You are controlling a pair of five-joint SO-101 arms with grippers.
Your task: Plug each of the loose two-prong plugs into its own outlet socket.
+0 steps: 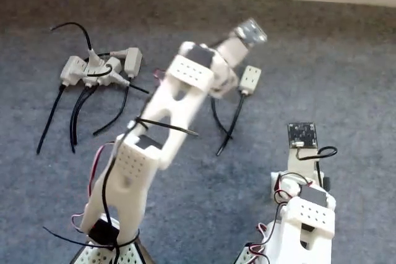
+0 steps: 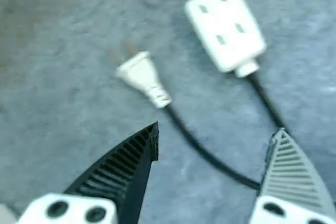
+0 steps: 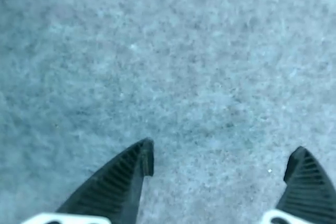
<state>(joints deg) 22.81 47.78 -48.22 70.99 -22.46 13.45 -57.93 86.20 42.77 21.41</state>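
A loose white two-prong plug lies on the grey carpet, its prongs pointing away from its black cable. Close beside it lies a white outlet socket block with several slots facing up; from above the same block sits just right of my left arm. My left gripper hangs open above the carpet, short of the plug and block, with the cable running between its fingers. My right gripper is open over bare carpet and holds nothing.
At the far left lies a cluster of white socket blocks and plugs with several black cables trailing toward the front. The right arm is folded back at the front right. Grey carpet covers the floor.
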